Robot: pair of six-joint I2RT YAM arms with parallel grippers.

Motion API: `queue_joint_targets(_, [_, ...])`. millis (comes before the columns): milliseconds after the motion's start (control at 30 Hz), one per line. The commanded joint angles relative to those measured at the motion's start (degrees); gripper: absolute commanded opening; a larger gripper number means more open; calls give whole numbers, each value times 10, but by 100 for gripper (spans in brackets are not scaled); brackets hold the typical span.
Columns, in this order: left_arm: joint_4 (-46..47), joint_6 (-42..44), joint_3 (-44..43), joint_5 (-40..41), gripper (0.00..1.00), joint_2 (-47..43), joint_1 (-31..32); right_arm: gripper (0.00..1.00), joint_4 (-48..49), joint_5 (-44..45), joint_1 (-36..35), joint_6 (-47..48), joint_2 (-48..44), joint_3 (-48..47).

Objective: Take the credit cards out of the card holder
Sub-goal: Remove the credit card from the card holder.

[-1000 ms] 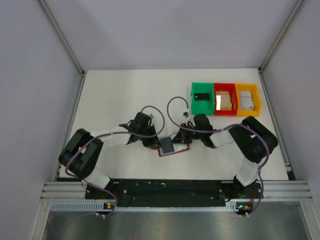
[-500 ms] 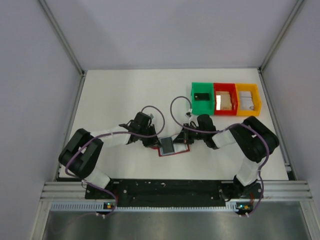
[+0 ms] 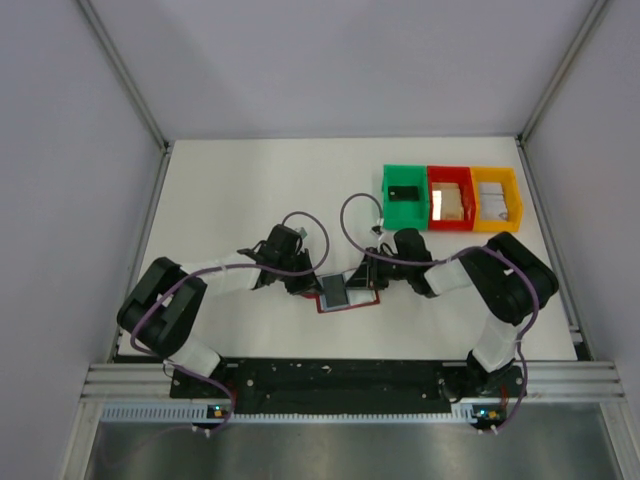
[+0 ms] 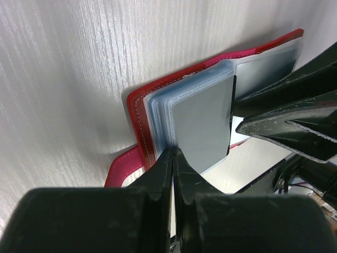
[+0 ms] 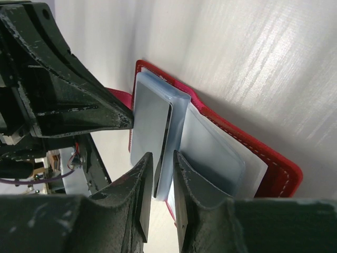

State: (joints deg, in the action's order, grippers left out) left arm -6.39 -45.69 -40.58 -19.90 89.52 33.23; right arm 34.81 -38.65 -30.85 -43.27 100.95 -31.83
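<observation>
Over the last second the right gripper (image 3: 352,282) has drawn back slightly toward its own arm, and its black wrist block (image 3: 405,245) now sits a little further from the left gripper (image 3: 315,288). The thin purple cable loop (image 3: 362,196) above that wrist has swung the same way. The thin, flat dark grey card (image 3: 336,292) has stayed in its sleeve, close to the left fingertips clamped on the flat dark red card holder (image 4: 138,120). Nearly all of this came in the first half-second — since then the shift is barely visible.
</observation>
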Motion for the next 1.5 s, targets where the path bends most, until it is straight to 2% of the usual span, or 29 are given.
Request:
queue_joint_targets(0, [-1, 9, 20, 27, 4, 14, -1, 23, -46, 23, 4, 28, -4, -25])
queue_joint_targets(167, [7, 4, 22, 21, 0, 19, -1, 20, -40, -1, 0, 26, 10, -34])
queue_joint_targets(467, [10, -2, 23, 18, 0, 25, 5, 13, 1, -44, -8, -7, 27, -48])
queue_joint_targets(767, [16, -3, 19, 13, 0, 34, 10, 11, 101, -99, -7, -64, 56, -48])
queue_joint_targets(800, [16, -3, 19, 12, 0, 35, 9, 8, 107, -100, -8, -68, 56, -46])
queue_joint_targets(900, [13, -3, 18, 14, 0, 32, 9, 0, 105, -102, -5, -61, 52, -42])
queue_joint_targets(1067, [4, 1, 23, 28, 0, 28, 7, 0, 91, -105, 10, -50, 34, -31])
queue_joint_targets(1300, [3, 7, 37, 33, 0, 14, -4, 0, 21, -91, 32, -1, 9, -26])
queue_joint_targets(1467, [13, 11, 44, 25, 0, 3, -7, 0, 23, -90, 32, -1, 12, -25])
